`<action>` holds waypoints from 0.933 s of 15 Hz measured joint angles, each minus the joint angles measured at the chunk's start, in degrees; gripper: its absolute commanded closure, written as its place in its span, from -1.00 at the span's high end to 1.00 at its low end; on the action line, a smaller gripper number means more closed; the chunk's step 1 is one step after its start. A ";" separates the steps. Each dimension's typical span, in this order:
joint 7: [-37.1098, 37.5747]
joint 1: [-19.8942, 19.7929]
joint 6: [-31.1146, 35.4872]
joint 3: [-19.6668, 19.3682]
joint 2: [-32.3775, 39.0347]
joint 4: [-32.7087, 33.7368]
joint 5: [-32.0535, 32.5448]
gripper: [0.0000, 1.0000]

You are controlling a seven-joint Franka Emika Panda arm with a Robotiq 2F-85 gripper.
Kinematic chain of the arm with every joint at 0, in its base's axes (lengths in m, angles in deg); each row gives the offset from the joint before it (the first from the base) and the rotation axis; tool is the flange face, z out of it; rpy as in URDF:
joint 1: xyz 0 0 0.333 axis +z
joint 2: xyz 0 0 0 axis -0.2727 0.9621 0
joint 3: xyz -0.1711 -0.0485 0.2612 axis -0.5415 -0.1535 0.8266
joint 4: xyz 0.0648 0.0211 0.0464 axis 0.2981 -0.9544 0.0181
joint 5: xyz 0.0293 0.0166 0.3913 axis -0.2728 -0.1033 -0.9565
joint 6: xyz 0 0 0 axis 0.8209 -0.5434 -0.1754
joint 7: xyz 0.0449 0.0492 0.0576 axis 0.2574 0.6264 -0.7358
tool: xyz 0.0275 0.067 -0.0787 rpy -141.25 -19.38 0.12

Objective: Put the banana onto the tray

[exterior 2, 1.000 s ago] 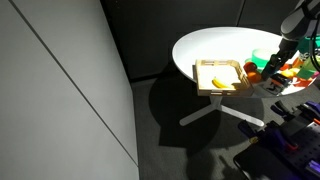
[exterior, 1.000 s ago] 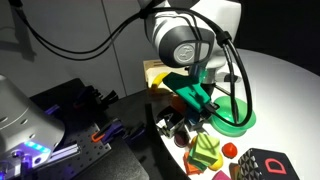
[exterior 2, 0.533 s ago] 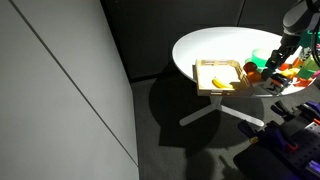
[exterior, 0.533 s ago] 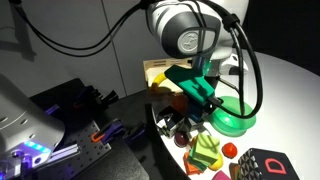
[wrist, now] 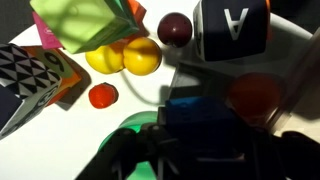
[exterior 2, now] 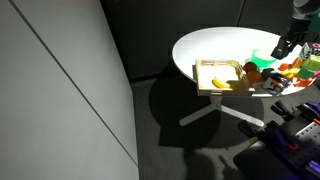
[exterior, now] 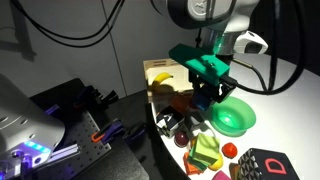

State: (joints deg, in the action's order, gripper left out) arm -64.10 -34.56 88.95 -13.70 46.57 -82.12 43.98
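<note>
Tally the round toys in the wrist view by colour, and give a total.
Yellow balls: 2
Dark red ball: 1
Red round pieces: 2, one of them in shadow
Total: 5

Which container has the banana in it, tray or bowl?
The shallow square light-wood tray: the curved yellow toy banana lies inside it. The round green bowl holds no banana.

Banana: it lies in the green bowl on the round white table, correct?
No. The banana lies on the light wooden tray, not in the green bowl, as an exterior view shows; the table is indeed round and white.
</note>
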 measured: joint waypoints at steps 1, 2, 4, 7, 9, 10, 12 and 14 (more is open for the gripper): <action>0.00 0.00 -1.13 -0.32 -1.03 0.02 0.55 -0.33; 0.00 0.00 -2.30 -0.70 -2.13 0.02 1.23 -0.33; 0.00 0.00 -4.65 -1.52 -4.19 -0.01 2.73 -0.33; -0.01 -0.01 -7.46 -2.88 -7.17 -0.31 5.15 -0.33; -0.02 -0.04 -8.74 -3.88 -8.88 -0.69 6.66 -0.33; -0.02 -0.07 -9.17 -4.39 -9.68 -1.00 7.37 -0.33; -0.02 -0.22 -9.28 -5.38 -11.06 -1.99 8.71 -0.33; -0.02 -0.40 -9.28 -6.40 -12.21 -3.22 10.06 -0.33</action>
State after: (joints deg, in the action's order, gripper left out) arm -64.12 -34.96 79.67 -20.10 34.36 -85.34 54.04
